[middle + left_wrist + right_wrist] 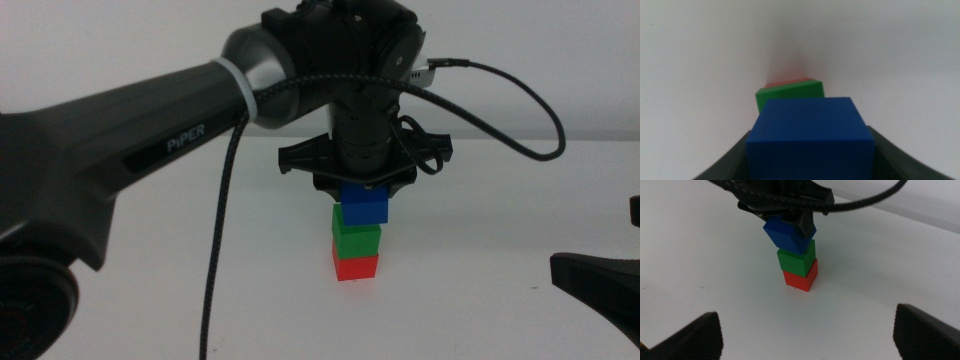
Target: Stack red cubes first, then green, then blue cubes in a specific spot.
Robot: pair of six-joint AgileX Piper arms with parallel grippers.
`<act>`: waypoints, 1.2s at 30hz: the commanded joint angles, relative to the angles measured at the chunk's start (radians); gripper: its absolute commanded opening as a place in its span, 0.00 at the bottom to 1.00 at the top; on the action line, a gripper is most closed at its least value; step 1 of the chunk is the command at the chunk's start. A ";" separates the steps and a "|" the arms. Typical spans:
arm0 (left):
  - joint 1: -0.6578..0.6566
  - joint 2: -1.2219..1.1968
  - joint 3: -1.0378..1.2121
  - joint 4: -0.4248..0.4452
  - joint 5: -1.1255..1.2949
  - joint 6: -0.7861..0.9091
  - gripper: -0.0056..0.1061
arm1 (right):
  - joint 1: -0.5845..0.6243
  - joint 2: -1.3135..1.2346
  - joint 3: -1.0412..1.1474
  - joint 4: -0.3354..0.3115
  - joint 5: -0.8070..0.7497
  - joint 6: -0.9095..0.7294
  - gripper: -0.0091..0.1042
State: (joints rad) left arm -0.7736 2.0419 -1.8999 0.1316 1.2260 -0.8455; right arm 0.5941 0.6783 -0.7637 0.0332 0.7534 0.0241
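Left gripper [364,190] clamped on blue cube [364,206] from above — cube is held just above green cube [357,238], which tops red cube [356,266], mid-table [480,310]. Blue looks slightly skewed against green, so release should go straight up. Right gripper [805,330] waits wide open near the table's right edge, nothing held.

Blue cube [364,205] held just above green cube [357,238], atop red cube [356,266].

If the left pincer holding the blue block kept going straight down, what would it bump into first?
Likely the green cube: the left pincer points down, clamping the blue cube, which is just above it.
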 commanded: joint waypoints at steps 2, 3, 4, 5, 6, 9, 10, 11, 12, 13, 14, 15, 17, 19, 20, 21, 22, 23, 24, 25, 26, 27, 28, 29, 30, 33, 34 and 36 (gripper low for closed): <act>-0.003 0.010 -0.011 0.031 0.087 -0.018 0.03 | -0.005 -0.004 -0.006 -0.006 -0.009 0.002 0.88; -0.003 0.012 -0.011 0.036 0.087 -0.019 0.03 | -0.005 -0.004 -0.006 -0.006 -0.009 0.002 0.88; -0.003 0.013 -0.011 0.037 0.087 -0.020 0.03 | -0.005 -0.004 -0.006 -0.006 -0.009 0.002 0.88; -0.003 0.013 -0.011 0.037 0.087 -0.023 0.03 | -0.005 -0.004 -0.006 -0.006 -0.009 0.002 0.88; -0.003 0.013 -0.011 0.037 0.087 -0.023 0.03 | -0.005 -0.004 -0.006 -0.006 -0.009 0.002 0.88; -0.003 0.013 -0.011 0.037 0.087 -0.028 0.03 | -0.005 -0.004 -0.006 -0.006 -0.009 0.002 0.88; -0.003 0.016 -0.011 0.039 0.087 -0.030 0.03 | -0.005 -0.004 -0.006 -0.006 -0.009 0.002 0.88; -0.003 0.023 -0.011 0.044 0.087 -0.034 0.03 | -0.005 -0.004 -0.006 -0.006 -0.009 0.002 0.88; -0.003 0.032 -0.011 0.044 0.087 -0.034 0.03 | -0.005 -0.004 -0.006 -0.006 -0.009 0.002 0.88; -0.003 0.034 -0.011 0.039 0.087 -0.034 0.03 | -0.005 -0.004 -0.006 -0.006 -0.009 0.002 0.88; -0.003 0.042 -0.011 0.037 0.087 -0.034 0.03 | -0.005 -0.004 -0.006 -0.006 -0.009 0.002 0.88; -0.003 0.044 -0.011 0.034 0.087 -0.034 0.03 | -0.005 -0.004 -0.006 -0.006 -0.009 0.002 0.88; -0.003 0.049 -0.011 0.033 0.087 -0.034 0.03 | -0.005 -0.004 -0.006 -0.006 -0.009 0.002 0.88; -0.003 0.053 -0.011 0.035 0.087 -0.034 0.03 | -0.005 -0.004 -0.006 -0.006 -0.009 0.002 0.88; -0.003 0.053 -0.011 0.037 0.087 -0.034 0.03 | -0.005 -0.004 -0.006 -0.006 -0.009 0.002 0.88; -0.003 0.053 -0.011 0.044 0.087 -0.034 0.03 | -0.005 -0.004 -0.006 -0.006 -0.009 0.002 0.88; -0.003 0.053 -0.011 0.044 0.087 -0.034 0.03 | -0.005 -0.004 -0.006 -0.006 -0.009 0.002 0.88; -0.003 0.053 -0.011 0.044 0.087 -0.034 0.03 | -0.005 -0.004 -0.006 -0.006 -0.009 0.002 0.88; -0.003 0.068 -0.011 0.035 0.087 -0.010 0.04 | -0.005 -0.004 -0.006 -0.006 -0.009 0.002 0.88; -0.003 0.074 -0.011 0.035 0.087 -0.002 0.05 | -0.005 -0.004 -0.006 -0.006 -0.009 0.002 0.88; -0.003 0.082 -0.011 0.028 0.087 0.007 0.06 | -0.005 -0.004 -0.006 -0.006 -0.009 0.002 0.88; -0.003 0.084 -0.011 0.020 0.087 0.007 0.08 | -0.005 -0.004 -0.006 -0.006 -0.009 0.002 0.88; -0.003 0.087 -0.011 0.016 0.087 0.009 0.10 | -0.005 -0.004 -0.006 -0.006 -0.009 0.002 0.88; -0.003 0.090 -0.011 0.014 0.087 0.009 0.13 | -0.005 -0.004 -0.006 -0.006 -0.009 0.002 0.88; -0.003 0.092 -0.011 0.011 0.087 0.009 0.16 | -0.005 -0.004 -0.006 -0.006 -0.009 0.002 0.88; -0.003 0.092 -0.011 0.010 0.087 0.011 0.30 | -0.005 -0.004 -0.006 -0.006 -0.009 0.002 0.88; -0.003 0.092 -0.011 0.010 0.087 0.011 0.42 | -0.005 -0.004 -0.006 -0.006 -0.009 0.002 0.88; -0.003 0.092 -0.011 0.013 0.084 0.036 0.62 | -0.005 -0.004 -0.006 -0.006 -0.009 0.002 0.88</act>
State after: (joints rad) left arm -0.7736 2.1169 -1.9153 0.1602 1.2260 -0.8243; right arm 0.5941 0.6783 -0.7637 0.0332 0.7534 0.0241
